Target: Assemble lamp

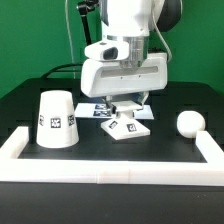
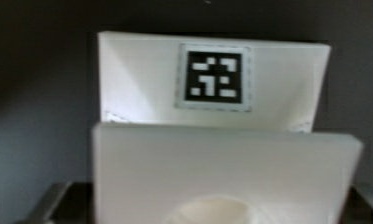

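Observation:
The flat square lamp base (image 1: 129, 126) lies at the table's middle, tag up; in the wrist view the base (image 2: 209, 150) fills the picture, with a round socket hole (image 2: 220, 212) near the camera. My gripper (image 1: 130, 108) is straight above the base and closing on it, a dark finger (image 2: 67, 200) beside each side edge. I cannot tell whether the base is lifted off the table. The tapered shade (image 1: 57, 119) stands mouth down at the exterior view's left. The round bulb (image 1: 190, 123) lies at the exterior view's right.
A white raised border (image 1: 110, 172) runs along the table's front and both sides. The marker board (image 1: 92, 108) lies just behind the base, partly hidden by the gripper. Cables hang behind the arm.

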Available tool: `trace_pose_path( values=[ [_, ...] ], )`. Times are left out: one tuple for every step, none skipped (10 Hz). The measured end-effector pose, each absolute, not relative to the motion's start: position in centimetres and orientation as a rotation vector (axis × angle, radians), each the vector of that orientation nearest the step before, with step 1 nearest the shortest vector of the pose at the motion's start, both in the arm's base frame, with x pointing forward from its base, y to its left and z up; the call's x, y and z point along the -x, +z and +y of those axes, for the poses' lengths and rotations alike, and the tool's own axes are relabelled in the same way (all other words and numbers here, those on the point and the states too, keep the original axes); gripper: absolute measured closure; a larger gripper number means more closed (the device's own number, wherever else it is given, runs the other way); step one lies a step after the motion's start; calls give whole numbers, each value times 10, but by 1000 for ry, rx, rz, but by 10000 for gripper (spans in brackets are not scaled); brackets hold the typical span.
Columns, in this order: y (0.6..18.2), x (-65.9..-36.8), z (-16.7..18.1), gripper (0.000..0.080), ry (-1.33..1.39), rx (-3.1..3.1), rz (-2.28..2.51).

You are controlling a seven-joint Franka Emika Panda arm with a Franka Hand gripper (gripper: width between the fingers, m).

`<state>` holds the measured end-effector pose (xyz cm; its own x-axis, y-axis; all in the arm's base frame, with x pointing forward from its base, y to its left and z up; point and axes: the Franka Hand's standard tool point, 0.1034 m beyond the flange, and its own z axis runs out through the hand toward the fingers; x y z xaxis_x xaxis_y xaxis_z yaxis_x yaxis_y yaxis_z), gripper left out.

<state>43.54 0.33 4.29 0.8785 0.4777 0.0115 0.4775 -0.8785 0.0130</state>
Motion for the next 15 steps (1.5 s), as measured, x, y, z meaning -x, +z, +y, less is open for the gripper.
trace_pose_path(
  values=[
    [43, -436, 6, 265, 25, -3033, 779],
    [43, -436, 5, 265, 24, -3032, 784],
    [43, -436, 5, 265, 24, -3032, 785],
    [43, -436, 5, 265, 24, -3032, 785],
    [43, -436, 5, 265, 24, -3032, 785],
    [43, -436, 5, 265, 24, -3032, 785],
    [43, -437, 6, 264, 26, -3031, 786],
    [43, -447, 9, 264, 41, -3029, 791],
    [43, -463, 14, 264, 69, -3023, 802],
    [43, -484, 22, 263, 111, -3015, 818],
    [43, -503, 27, 263, 146, -3007, 828],
    [42, -520, 29, 263, 191, -3000, 830],
    [40, -539, 33, 263, 263, -2990, 825],
    [32, -546, 36, 263, 271, -3008, 783],
    [31, -545, 36, 271, 267, -3013, 773]
  ],
)
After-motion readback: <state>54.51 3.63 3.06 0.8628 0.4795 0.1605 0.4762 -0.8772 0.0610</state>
